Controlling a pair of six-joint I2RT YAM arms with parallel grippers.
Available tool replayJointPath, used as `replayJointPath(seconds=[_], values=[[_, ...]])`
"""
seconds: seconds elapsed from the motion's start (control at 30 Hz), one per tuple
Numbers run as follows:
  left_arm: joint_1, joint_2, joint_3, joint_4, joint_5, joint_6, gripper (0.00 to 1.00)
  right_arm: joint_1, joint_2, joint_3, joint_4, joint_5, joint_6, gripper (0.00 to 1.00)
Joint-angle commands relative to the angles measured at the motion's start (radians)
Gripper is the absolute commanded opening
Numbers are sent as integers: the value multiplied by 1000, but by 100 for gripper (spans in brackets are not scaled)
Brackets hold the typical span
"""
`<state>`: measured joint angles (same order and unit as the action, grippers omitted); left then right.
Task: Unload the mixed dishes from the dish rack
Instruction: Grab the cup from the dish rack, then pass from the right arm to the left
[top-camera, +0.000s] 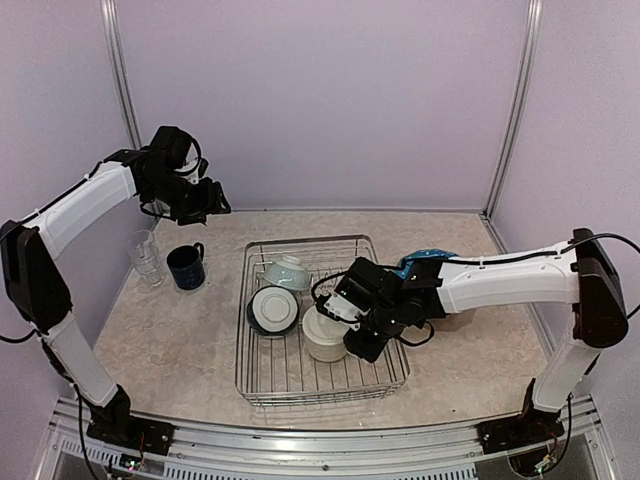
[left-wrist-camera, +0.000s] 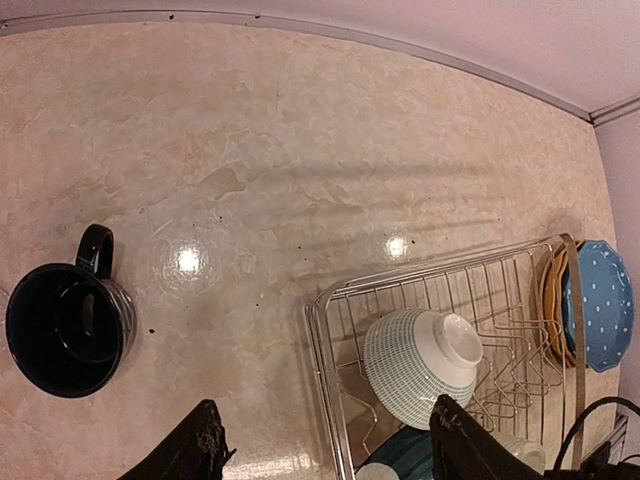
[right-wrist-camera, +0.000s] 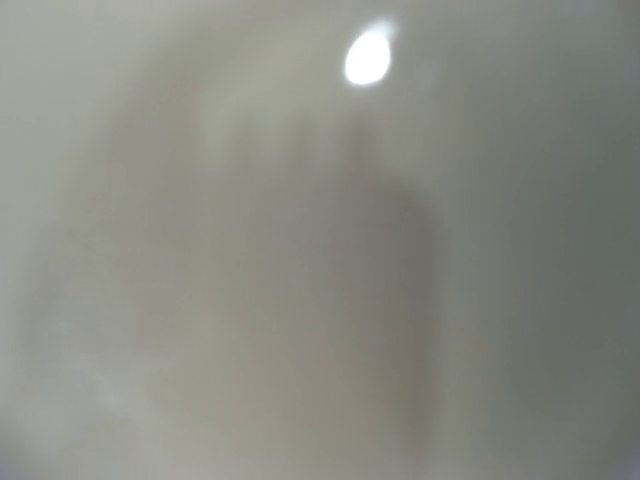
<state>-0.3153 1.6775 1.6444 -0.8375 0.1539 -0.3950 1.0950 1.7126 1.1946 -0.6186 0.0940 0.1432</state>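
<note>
The dish rack (top-camera: 262, 385) sits mid-table. In it lie an upturned pale teal bowl (top-camera: 287, 271), a second bowl (top-camera: 272, 310) with a dark outside, and the cream mug (top-camera: 322, 338). My right gripper (top-camera: 348, 326) is at the cream mug, fingers on either side of it. The right wrist view is filled by a blurred cream surface (right-wrist-camera: 300, 260), so its fingers are hidden. My left gripper (top-camera: 212, 200) is raised at the far left, open and empty (left-wrist-camera: 330, 455), above the table left of the rack.
The navy mug (top-camera: 187, 267) (left-wrist-camera: 65, 325) and clear glasses (top-camera: 146, 257) stand on the table left of the rack; the mug (left-wrist-camera: 188, 262) shows from above. A blue dotted plate (top-camera: 425, 260) (left-wrist-camera: 600, 305) and a yellow plate (left-wrist-camera: 550, 300) lie right of the rack.
</note>
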Motion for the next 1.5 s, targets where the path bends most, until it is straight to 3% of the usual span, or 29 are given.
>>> replayJointPath(seconds=[0.0, 0.17, 0.53, 0.73, 0.93, 1.1, 1.27, 1.47], values=[[-5, 16, 0, 0, 6, 15, 67, 22, 5, -19, 48, 38, 2, 17], [-4, 14, -1, -1, 8, 13, 67, 36, -31, -40, 85, 50, 20, 0], [-5, -10, -19, 26, 39, 18, 68, 39, -284, -195, 275, 114, 120, 0], [-4, -47, -54, 82, 115, 19, 76, 34, -477, -348, 505, 117, 205, 0], [-5, -97, -111, 184, 312, 13, 88, 4, -539, -427, 707, 70, 290, 0], [-14, -131, -154, 310, 593, -21, 97, -51, -537, -448, 900, 4, 361, 0], [-66, -140, -197, 437, 836, -74, 98, -108, -498, -433, 1055, -82, 423, 0], [-166, -128, -249, 574, 984, -155, 96, -127, -397, -356, 1212, -227, 430, 0]])
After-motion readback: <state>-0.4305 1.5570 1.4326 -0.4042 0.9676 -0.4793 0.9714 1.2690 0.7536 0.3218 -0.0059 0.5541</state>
